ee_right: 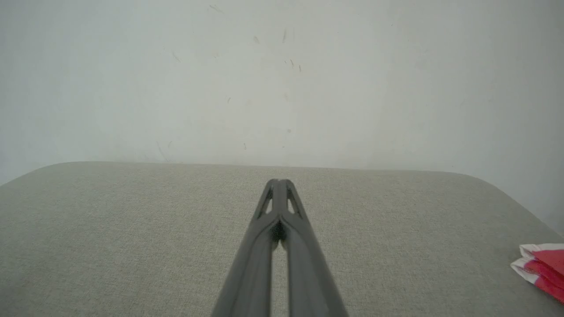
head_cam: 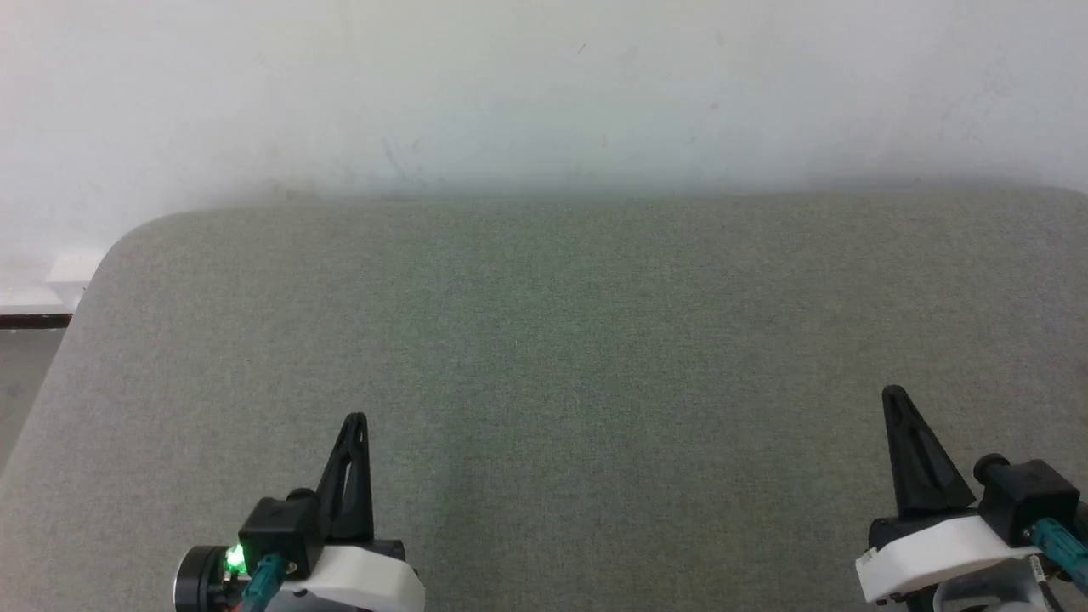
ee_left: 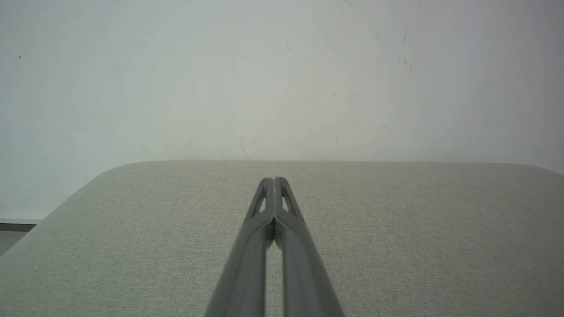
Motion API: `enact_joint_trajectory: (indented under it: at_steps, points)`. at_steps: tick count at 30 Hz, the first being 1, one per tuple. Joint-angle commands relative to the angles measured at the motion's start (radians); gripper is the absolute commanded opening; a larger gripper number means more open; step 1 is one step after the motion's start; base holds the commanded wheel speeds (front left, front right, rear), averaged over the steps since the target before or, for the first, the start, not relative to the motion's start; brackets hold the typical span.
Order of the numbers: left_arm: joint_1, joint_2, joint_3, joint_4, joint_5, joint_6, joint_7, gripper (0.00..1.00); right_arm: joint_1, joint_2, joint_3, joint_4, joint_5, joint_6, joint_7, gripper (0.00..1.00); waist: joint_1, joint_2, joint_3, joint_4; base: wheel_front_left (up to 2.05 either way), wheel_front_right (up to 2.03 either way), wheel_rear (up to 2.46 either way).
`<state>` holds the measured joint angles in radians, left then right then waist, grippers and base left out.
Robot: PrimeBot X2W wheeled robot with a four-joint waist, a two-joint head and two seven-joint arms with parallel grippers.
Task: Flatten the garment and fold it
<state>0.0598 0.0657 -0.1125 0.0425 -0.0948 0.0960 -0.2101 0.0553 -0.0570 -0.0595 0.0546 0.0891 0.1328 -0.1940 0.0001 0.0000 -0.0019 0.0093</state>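
Observation:
A red and white garment (ee_right: 543, 268) lies folded at the right edge of the right wrist view, on the grey fabric surface (ee_right: 132, 229), to the right of my right gripper (ee_right: 278, 181). That gripper is shut with nothing in it, its fingertips pressed together. My left gripper (ee_left: 274, 179) is also shut and empty. In the head view my left gripper (head_cam: 357, 418) sits at the lower left and my right gripper (head_cam: 892, 391) at the lower right, both over the surface (head_cam: 544, 340).
The grey fabric surface has rounded far corners and ends against a white wall (head_cam: 544, 85). A strip of floor and skirting (head_cam: 34, 319) shows past its left edge.

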Motion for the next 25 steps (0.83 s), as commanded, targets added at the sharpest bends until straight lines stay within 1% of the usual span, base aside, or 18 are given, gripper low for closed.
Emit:
enact_joint_trajectory:
  at_steps: [1, 25]
  points:
    - [-0.011, -0.003, 0.007, -0.006, 0.012, -0.009, 0.006, 0.0, -0.01, 0.001, 0.003, -0.006, -0.009, 0.0, 0.004, 0.0, -0.0001, 0.0, 0.0, 0.0, 0.0, 0.0, 0.0]
    - [-0.023, -0.006, 0.032, -0.015, 0.032, -0.03, 0.055, 0.0, -0.021, 0.003, 0.016, -0.017, -0.028, -0.001, 0.05, 0.0, -0.0001, 0.0, 0.0, -0.002, 0.0, 0.0, 0.0]
